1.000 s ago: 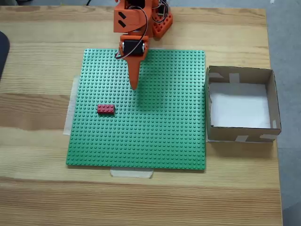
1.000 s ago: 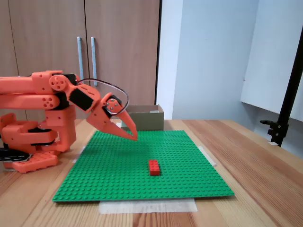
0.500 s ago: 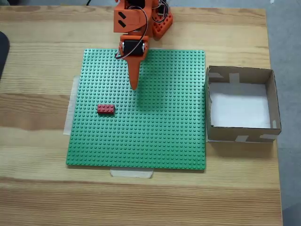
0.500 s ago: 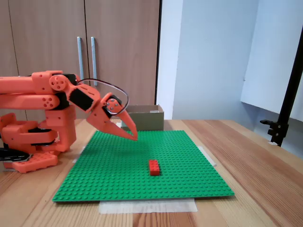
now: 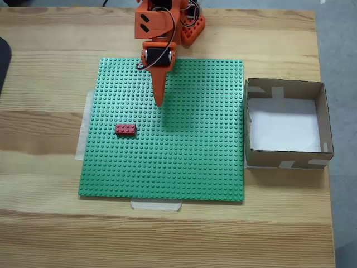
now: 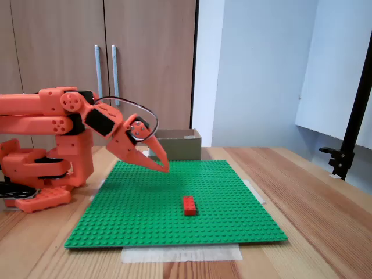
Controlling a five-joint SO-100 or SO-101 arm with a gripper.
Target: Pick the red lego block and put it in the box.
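Observation:
The small red lego block (image 5: pixel 125 129) lies flat on the green baseplate (image 5: pixel 184 162), left of its middle in a fixed view from above; the low side view shows the block (image 6: pixel 189 206) near the plate's front. My orange gripper (image 5: pixel 159 102) hangs over the plate's upper part, fingers together in a point, shut with nothing in it, a short way up and right of the block. From the side the gripper (image 6: pixel 164 167) hovers above the plate, tilted down. The brown cardboard box (image 5: pixel 285 124) with a white bottom stands right of the plate and holds nothing; the box (image 6: pixel 177 143) sits behind the plate.
The arm's orange base (image 6: pixel 40 180) stands at the plate's far edge on the wooden table (image 5: pixel 50 72). Pale tape (image 5: pixel 156 205) holds the plate's edges. A black stand (image 6: pixel 351 128) rises at the right of the side view; cupboard doors are behind.

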